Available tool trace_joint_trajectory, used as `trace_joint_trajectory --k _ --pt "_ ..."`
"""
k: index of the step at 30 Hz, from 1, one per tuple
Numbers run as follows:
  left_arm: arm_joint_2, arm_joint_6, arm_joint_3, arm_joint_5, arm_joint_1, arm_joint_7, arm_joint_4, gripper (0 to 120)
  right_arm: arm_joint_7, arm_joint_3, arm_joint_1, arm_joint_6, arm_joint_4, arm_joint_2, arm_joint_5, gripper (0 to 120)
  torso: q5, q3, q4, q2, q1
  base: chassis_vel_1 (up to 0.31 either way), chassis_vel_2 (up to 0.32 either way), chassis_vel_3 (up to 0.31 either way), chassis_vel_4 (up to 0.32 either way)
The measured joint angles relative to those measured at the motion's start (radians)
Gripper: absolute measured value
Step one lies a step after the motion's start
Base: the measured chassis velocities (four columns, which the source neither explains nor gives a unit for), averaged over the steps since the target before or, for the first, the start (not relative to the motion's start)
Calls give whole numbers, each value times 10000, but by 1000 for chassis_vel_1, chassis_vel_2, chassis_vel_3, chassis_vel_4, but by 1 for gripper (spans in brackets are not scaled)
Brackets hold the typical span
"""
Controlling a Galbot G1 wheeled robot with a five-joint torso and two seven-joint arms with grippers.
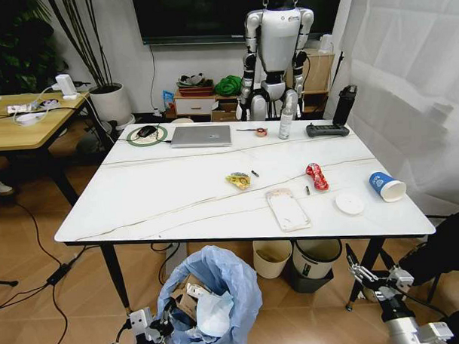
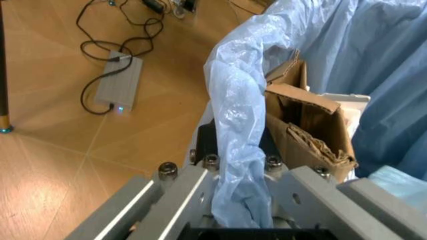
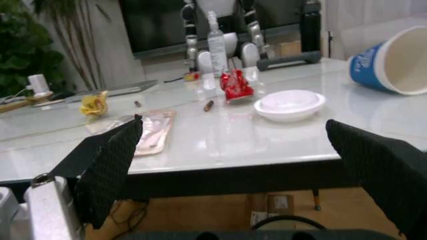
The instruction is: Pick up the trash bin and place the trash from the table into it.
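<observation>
The left gripper [image 1: 156, 325] at the bottom left of the frame is squeezing the blue bag of the trash bin [image 1: 213, 297], holding it low in front of the surface [image 1: 178, 211]. Cardboard [image 2: 303, 125] is sitting inside the bin. The right gripper [image 1: 369, 276] at the lower right is hanging by the front edge with its fingers [image 3: 110, 165] spread wide apart. On the surface, trash is lying: a yellow wrapper [image 1: 239, 180], a clear packet [image 1: 287, 209], a red wrapper [image 1: 316, 176], a white lid [image 1: 349, 204] and a blue cup [image 1: 386, 186] on its side.
</observation>
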Motion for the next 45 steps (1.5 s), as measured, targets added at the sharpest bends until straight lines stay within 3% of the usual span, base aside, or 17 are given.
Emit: trace_joint_trajectory --k 5,9,11,13,17,22,27,32,38,45 --pt "-21 -26 -144 9 212 12 -127 0 -41 -638 98 -65 392 -710 -23 100 -5 0 0 0 -1 0 0 0 0" --pt "69 -29 -269 -19 454 13 -241 0 -2 -1568 409 -392 791 -1936 -118 100 -2 0 -1 0 0 0 0 0 0" --pt "79 -30 -285 -19 485 13 -252 0 73 -1670 463 -405 821 -2101 -129 100 -1 0 -4 0 0 0 0 0 0" --pt "116 -51 -405 6 702 14 -336 0 879 -2219 914 -570 1005 -3159 -242 100 -2 0 2 0 0 0 0 0 0" --pt "96 -89 -625 164 995 35 -463 0 2746 -3233 1688 -1634 1417 -4229 -1046 100 -3 0 1 0 0 0 0 0 0" --pt "-164 -93 -693 319 1113 40 -734 0 4310 -4383 2511 -2566 1497 -4599 -2124 100 0 1 0 0 0 0 0 0 0" --pt "-451 -86 -765 473 1114 32 -826 0 4205 -5209 3375 -3261 1290 -4782 -2135 100 0 1 0 0 0 0 0 0 0" --pt "-697 -68 -810 620 1110 20 -854 0 3932 -6172 4070 -3842 1150 -5011 -1251 100 -2 1 0 0 0 0 0 0 0" --pt "-854 -41 -810 688 1043 -6 -854 0 3770 -6707 4498 -3903 647 -4977 -1492 100 -1 1 0 2 0 0 0 0 0" --pt "-917 -29 -854 681 1001 -20 -813 0 3527 -6431 4558 -3714 -66 -4956 -2266 95 -3 0 0 2 0 0 0 0 0"
